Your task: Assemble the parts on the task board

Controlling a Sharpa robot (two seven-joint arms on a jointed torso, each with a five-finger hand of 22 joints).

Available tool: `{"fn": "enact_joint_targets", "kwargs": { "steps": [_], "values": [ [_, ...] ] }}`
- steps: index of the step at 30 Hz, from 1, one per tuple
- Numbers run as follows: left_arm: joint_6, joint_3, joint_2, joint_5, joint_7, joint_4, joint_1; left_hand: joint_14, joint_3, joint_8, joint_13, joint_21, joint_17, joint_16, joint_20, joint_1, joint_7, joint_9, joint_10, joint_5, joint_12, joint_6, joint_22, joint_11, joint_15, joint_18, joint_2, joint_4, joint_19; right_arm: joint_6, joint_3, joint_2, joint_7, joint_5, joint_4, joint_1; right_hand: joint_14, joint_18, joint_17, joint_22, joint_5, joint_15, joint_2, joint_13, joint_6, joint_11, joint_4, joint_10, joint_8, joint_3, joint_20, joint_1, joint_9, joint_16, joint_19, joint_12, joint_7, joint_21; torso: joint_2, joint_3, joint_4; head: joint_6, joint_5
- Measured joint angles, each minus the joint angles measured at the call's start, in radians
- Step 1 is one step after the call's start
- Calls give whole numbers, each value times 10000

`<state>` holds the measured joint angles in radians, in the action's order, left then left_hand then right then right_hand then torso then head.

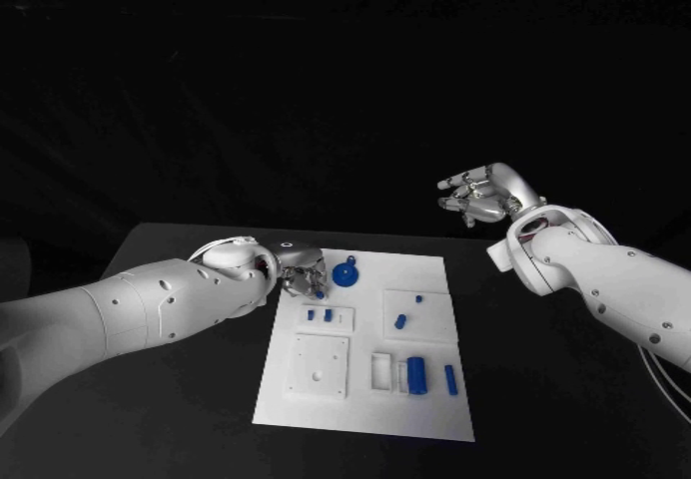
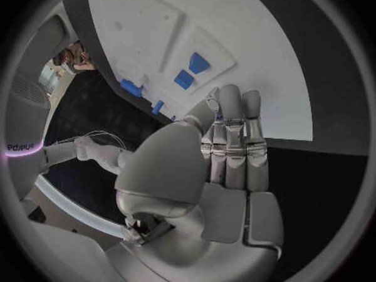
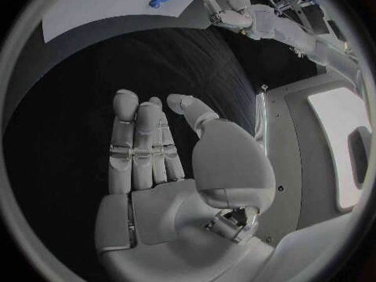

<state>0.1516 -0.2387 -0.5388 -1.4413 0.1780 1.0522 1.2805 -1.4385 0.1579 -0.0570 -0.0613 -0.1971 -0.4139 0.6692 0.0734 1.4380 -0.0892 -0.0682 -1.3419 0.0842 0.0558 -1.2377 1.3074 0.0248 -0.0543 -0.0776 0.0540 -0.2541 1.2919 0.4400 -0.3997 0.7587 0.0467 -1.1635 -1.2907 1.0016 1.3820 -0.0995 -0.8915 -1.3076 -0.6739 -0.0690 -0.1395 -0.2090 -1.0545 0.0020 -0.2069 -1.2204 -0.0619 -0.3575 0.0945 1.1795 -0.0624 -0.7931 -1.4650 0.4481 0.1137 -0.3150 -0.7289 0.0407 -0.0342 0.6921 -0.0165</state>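
Left robot hand [image 1: 302, 271] hovering at task board [image 1: 432, 419] far-left corner, fingers curled in toward the thumb, a small blue part at its fingertips; round blue part [image 1: 345, 271] lying just beside it, toward board middle; right robot hand [image 1: 482, 196] hanging nearly shut well off board; left nearer.

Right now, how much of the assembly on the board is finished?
Little looks finished. Several blue parts lie loose on the task board, though some may sit in recesses. The left hand is at the board's far left corner beside the round blue part, with a small blue part at its fingertips. The right hand hangs nearly shut, away from the board.
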Motion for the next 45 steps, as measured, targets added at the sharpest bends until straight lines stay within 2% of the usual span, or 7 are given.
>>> {"fn": "enact_joint_targets", "kwargs": {
  "steps": [30,45],
  "values": [
    [5,1,163,9,-45,-93,-4,0,29,0,3,0,3,0,0,0,5,-6,5,0,0,5,5,4,0,0,-1,29,0,-98,0,-23,-14,-3,5,0,1,10,14,2,0,-1,0,65,-19,1,-28,1,0,27,1,0,0,1,0,-37,-20,16,5,-1,1,8,9],
    [-79,12,301,10,-81,-314,-72,26,29,0,4,0,5,0,0,1,7,-1,39,0,0,7,3,38,-26,0,-1,29,0,-136,0,-34,-24,-9,18,0,2,67,27,2,0,-1,0,104,-84,37,-28,-34,0,27,1,0,0,1,0,-37,-14,74,5,-3,4,41,45]
  ]
}}
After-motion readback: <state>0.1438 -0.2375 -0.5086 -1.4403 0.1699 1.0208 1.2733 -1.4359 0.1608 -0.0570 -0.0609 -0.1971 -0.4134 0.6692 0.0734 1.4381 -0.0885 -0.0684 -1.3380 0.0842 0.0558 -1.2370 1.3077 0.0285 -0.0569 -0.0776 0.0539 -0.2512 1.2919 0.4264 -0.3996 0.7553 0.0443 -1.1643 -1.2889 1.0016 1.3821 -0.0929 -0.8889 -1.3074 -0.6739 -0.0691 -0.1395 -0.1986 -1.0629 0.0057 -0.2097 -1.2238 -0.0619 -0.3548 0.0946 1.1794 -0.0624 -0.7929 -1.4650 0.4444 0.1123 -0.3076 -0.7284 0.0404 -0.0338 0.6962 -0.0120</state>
